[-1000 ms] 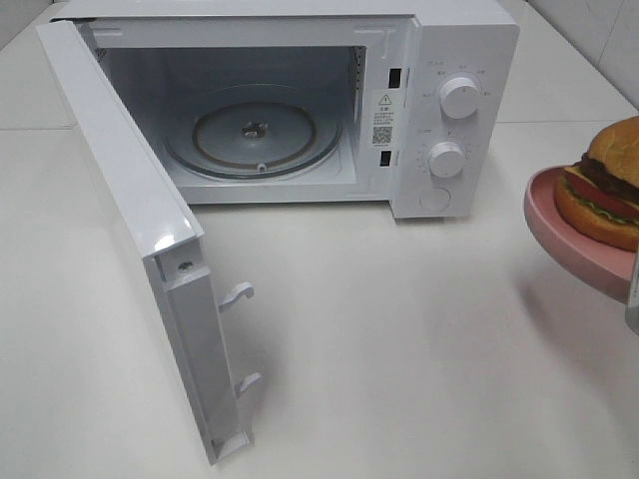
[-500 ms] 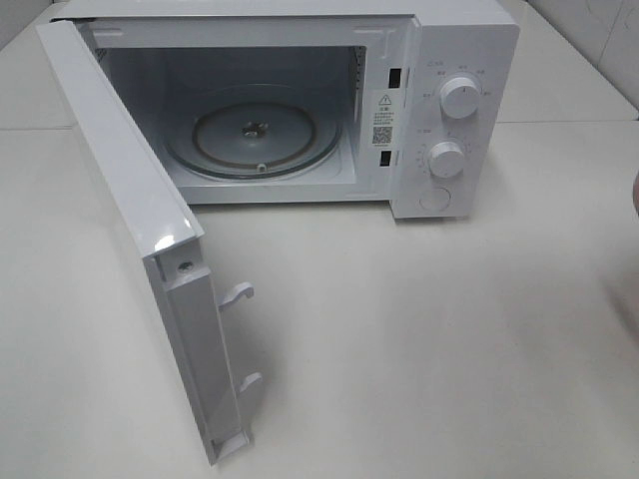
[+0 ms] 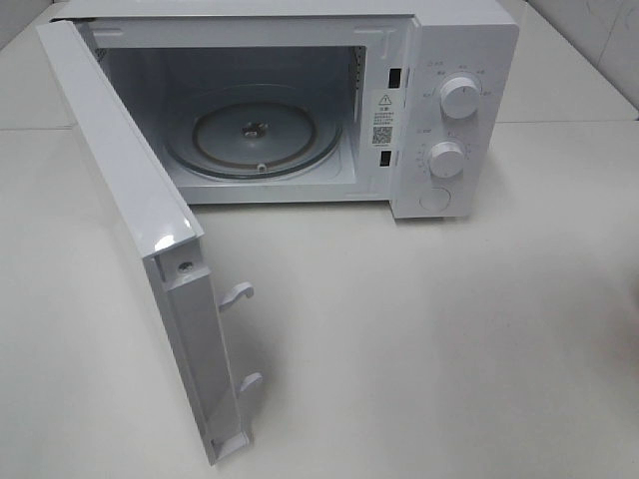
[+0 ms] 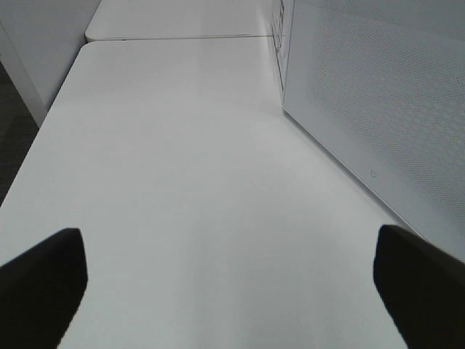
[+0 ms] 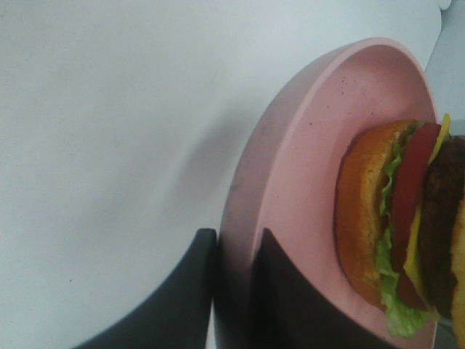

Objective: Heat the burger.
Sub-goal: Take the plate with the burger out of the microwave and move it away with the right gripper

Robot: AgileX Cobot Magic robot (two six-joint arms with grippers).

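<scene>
The burger (image 5: 407, 233), with golden bun, red tomato, yellow cheese, dark patty and green lettuce, shows only in the right wrist view, where it sits on a round pink plate (image 5: 305, 167). My right gripper (image 5: 234, 243) is shut on the plate's rim, one dark finger on each side of it. Neither burger, plate nor either gripper appears in the exterior high view. My left gripper (image 4: 232, 291) stands open over the bare white table (image 4: 182, 182), nothing between its fingertips (image 4: 43, 283).
A white microwave (image 3: 459, 40) stands at the back of the table, its door (image 3: 130, 190) swung wide toward the front left and its glass turntable (image 3: 255, 135) bare. Two knobs (image 3: 459, 97) sit on its right panel. The door's outer face (image 4: 378, 109) is beside my left gripper.
The pink plate with the burger, seen at the right edge of the exterior high view a second ago, has moved out of that view to the right. The microwave is unchanged.
</scene>
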